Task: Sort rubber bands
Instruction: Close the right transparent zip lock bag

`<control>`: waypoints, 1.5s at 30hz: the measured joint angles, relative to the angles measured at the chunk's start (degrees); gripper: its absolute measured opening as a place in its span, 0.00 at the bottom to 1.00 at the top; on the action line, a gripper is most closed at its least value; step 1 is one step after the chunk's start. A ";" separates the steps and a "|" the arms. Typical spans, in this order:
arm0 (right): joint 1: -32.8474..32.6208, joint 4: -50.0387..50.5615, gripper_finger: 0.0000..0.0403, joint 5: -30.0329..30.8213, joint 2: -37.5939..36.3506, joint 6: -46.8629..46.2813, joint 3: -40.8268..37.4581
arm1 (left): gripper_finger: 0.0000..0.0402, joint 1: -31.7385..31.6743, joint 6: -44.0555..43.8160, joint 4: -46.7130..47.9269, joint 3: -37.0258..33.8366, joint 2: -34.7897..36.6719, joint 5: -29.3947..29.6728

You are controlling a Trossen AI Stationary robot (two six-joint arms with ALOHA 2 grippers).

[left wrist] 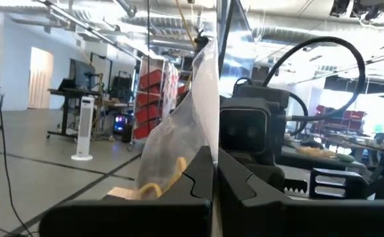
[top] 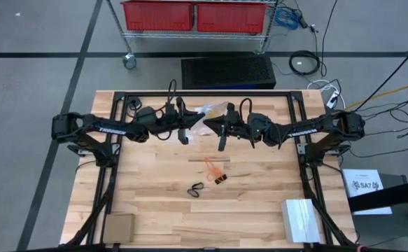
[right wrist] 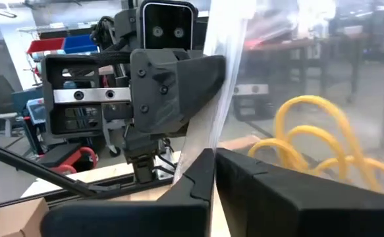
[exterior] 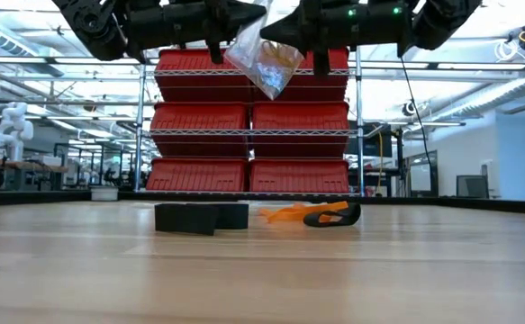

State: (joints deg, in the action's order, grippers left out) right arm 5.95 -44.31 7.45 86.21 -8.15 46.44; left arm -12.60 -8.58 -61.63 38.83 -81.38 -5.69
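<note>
A: From above? Left gripper (top: 190,112) and right gripper (top: 214,112) meeting over the table's (top: 259,203) far edge, both pinched tight on a clear bag (top: 207,108). Rubber bands (top: 214,168) loose mid-table, orange beside black.

B: Level view? Bag hanging aloft; bands flat on wood.

A: Wrists? Fingers (left wrist: 198,178) clamped on plastic; yellow bands (right wrist: 310,131) inside.

Glossy clear plastic bag (exterior: 264,56) (crinkled), matt pale wood table (top: 259,210)
</note>
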 joint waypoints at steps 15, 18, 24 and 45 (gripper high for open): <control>-0.15 3.40 0.17 -4.23 -0.02 -1.09 4.13 | 0.00 0.14 0.02 -0.17 0.00 0.00 -0.02; -0.17 7.59 0.23 -4.58 -0.02 -0.55 6.58 | 0.00 0.52 0.23 -0.17 0.00 0.00 -0.04; -0.17 14.07 0.15 -3.95 -0.02 -0.21 8.87 | 0.00 0.63 0.48 0.11 0.00 0.00 -0.26; -3.87 56.50 0.00 0.54 -4.15 -2.05 23.63 | 0.22 0.48 4.92 7.49 0.00 -0.02 -4.26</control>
State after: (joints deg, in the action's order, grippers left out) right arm 2.08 12.18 7.99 82.06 -10.20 70.06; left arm -12.12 -3.66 -54.14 38.83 -81.41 -9.96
